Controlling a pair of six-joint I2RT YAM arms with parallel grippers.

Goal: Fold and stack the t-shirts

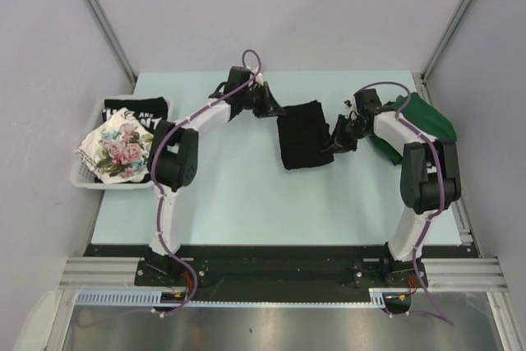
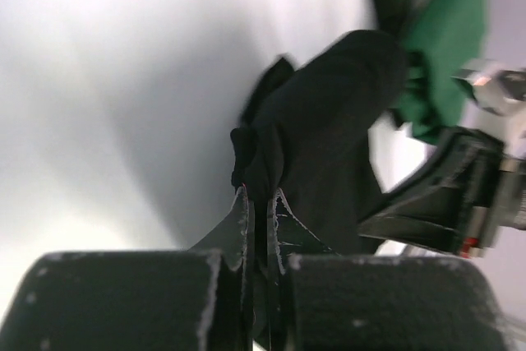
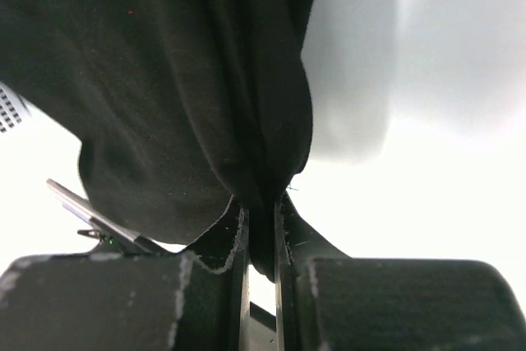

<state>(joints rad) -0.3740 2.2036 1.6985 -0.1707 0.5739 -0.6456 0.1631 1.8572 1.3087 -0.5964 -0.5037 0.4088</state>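
The plain black t-shirt point(image 1: 302, 134) hangs stretched between both grippers over the middle back of the table. My left gripper point(image 1: 274, 110) is shut on its left edge; the cloth point(image 2: 320, 121) runs up from between the fingers. My right gripper point(image 1: 339, 139) is shut on its right edge; the cloth point(image 3: 181, 80) fills the upper left of that wrist view. The dark green t-shirt point(image 1: 423, 123) lies bunched at the back right, also in the left wrist view point(image 2: 444, 30). The black lettered shirt point(image 1: 136, 110) and the floral shirt point(image 1: 119, 151) lie in the basket.
A white slatted basket point(image 1: 86, 178) stands at the table's left edge. The pale table point(image 1: 263, 203) has walls at left, right and back. My right arm point(image 2: 460, 187) shows in the left wrist view.
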